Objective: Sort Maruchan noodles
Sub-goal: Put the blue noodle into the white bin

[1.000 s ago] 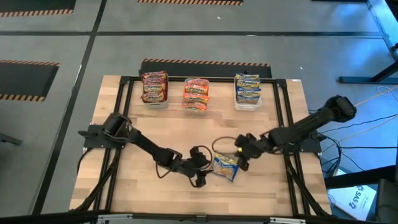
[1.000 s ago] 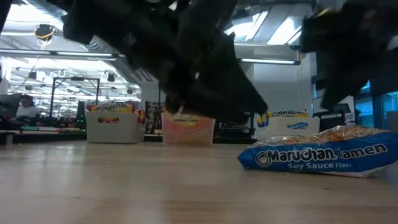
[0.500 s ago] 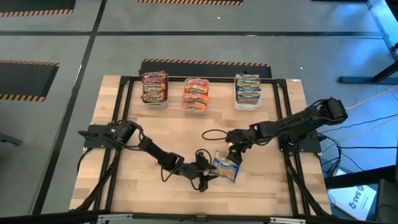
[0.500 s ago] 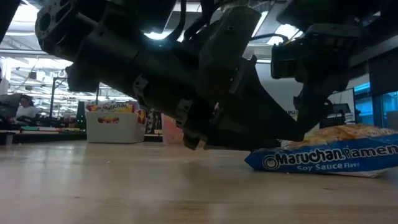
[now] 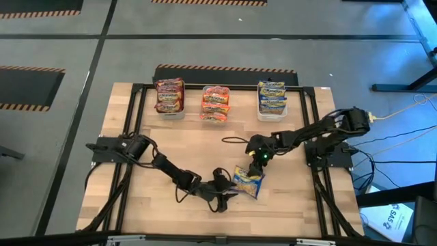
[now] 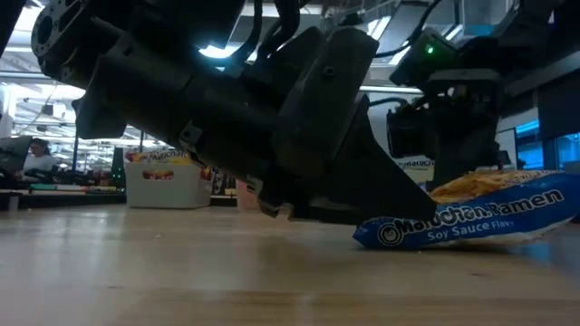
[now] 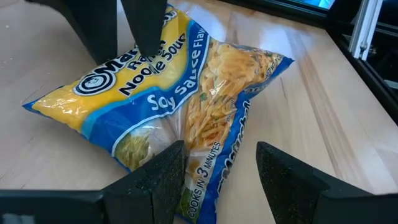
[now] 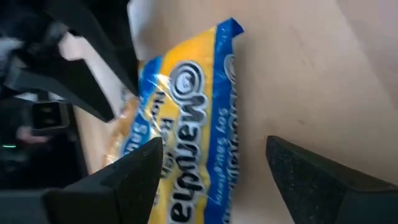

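Blue Maruchan soy sauce packet (image 6: 471,220) lies on the wooden table (image 6: 181,272), dark left gripper (image 6: 299,204) touching it

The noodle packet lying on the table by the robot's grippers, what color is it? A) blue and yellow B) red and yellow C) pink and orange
A: the Soy Sauce Flavor Maruchan packet lying on the wooden table has a yellow face with blue edges and banners.
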Controlling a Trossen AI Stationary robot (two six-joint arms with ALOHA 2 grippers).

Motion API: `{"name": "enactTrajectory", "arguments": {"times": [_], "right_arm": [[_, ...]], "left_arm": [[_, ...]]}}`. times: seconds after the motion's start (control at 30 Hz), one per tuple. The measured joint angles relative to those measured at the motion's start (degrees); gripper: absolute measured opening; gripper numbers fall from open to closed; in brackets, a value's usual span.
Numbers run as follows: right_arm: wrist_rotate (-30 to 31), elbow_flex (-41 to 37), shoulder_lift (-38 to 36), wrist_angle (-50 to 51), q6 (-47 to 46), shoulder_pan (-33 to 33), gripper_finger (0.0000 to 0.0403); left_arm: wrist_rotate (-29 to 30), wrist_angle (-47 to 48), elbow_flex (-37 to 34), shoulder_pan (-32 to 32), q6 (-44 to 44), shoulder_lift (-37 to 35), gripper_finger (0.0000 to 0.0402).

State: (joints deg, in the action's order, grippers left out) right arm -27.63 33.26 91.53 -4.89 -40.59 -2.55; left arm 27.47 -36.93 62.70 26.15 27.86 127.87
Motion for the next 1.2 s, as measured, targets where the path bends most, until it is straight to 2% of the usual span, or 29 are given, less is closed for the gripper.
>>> {"name": "enactTrajectory", "arguments": {"times": [0.23, 0.43, 0.67, 0.8, 1.07, 1.2], "right_arm": [[-8.5, -0.6, 4.3, -9.2, -6.0, 0.9, 0.0289], [-9.8, -0.4, 7.9, -12.4, -7.5, -1.4, 0.0289], [-9.0, 0.0, 8.4, -15.1, -8.9, -2.5, 0.0279], [-8.0, 0.2, 8.5, -14.7, -8.8, -2.4, 0.0231], [-7.1, 0.2, 7.8, -15.8, -3.9, -2.4, 0.0093], [-7.5, -0.2, 6.0, -14.4, -1.9, -2.4, 0.0054]], "left_arm": [[0.0, 0.0, 0.0, 0.0, -0.1, 0.0, 0.0196], [0.1, 0.0, -0.1, 0.0, -0.1, 0.1, 0.0196], [0.0, 0.0, -0.1, -0.2, -0.1, 0.1, 0.0196], [0.0, 0.0, -0.1, -0.2, -0.8, 0.1, 0.0196], [0.2, 1.4, -0.3, 0.6, -5.8, -1.7, 0.0196], [0.0, 2.8, -0.4, 1.7, -9.5, -4.5, 0.0196]]}}
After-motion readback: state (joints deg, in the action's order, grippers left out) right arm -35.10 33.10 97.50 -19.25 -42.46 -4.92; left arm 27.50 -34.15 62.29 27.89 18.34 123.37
